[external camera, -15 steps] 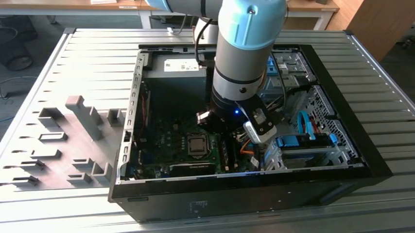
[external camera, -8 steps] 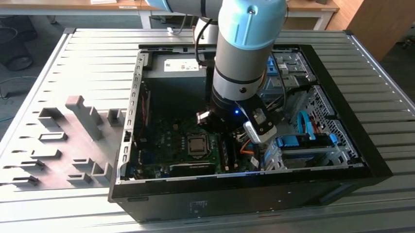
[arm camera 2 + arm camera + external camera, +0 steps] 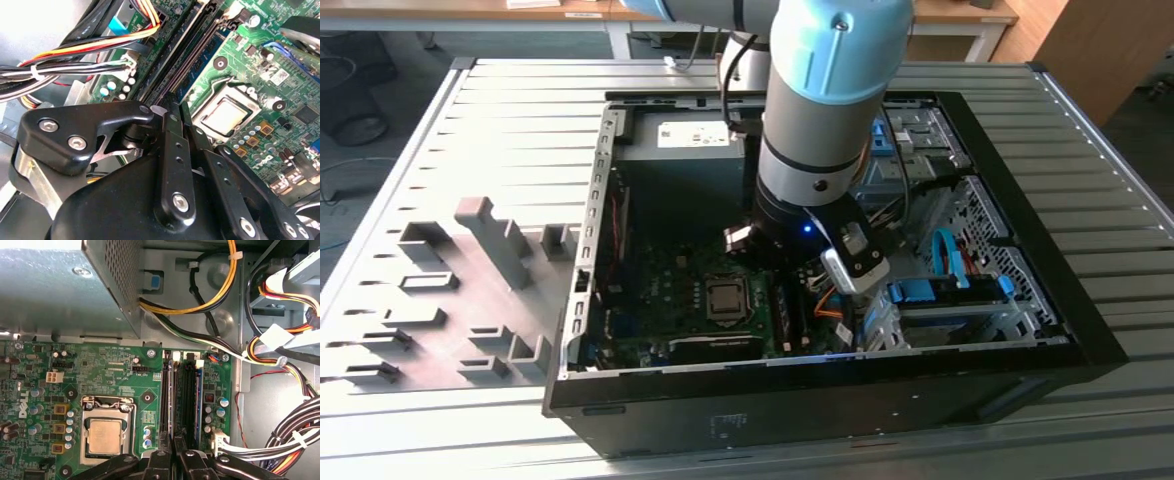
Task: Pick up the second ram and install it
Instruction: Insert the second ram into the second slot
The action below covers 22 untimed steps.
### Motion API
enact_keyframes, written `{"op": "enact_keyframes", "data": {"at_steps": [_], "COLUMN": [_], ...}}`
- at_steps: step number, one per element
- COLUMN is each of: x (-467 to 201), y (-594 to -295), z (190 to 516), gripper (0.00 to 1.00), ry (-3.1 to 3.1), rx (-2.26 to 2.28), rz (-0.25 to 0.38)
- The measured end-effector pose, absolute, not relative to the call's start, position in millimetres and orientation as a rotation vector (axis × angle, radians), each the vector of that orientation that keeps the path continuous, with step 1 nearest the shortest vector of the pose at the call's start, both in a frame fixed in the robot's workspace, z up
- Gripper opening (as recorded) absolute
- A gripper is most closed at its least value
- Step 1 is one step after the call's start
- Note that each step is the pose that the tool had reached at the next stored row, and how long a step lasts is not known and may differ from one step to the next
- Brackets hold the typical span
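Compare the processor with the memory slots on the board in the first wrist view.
Shape: the processor is square, while the memory slots are long and narrow.
Colour: the processor has a pale silver top, while the memory slots are mostly dark.
Number: the processor is a single part in a metal frame, while the memory slots run several side by side.
Both sit flat on the green motherboard, next to each other.

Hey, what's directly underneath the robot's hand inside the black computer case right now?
Below the hand lie the long black memory slots on the green motherboard, beside the silver square processor. The slots' near ends are covered by the hand, as is anything it may hold.
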State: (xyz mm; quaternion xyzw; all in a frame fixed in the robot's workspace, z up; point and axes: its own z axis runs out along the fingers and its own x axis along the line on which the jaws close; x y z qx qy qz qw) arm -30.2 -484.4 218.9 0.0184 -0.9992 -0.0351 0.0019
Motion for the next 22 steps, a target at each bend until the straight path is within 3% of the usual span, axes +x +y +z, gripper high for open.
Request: {"op": "enact_keyframes", "data": {"at_steps": [22], "x": [-28.0], "y": [-484.5], "z": [220.8], "gripper": [0.14], "ry": [-3.136], "rx": [-0.015], "rz": [-0.09]}}
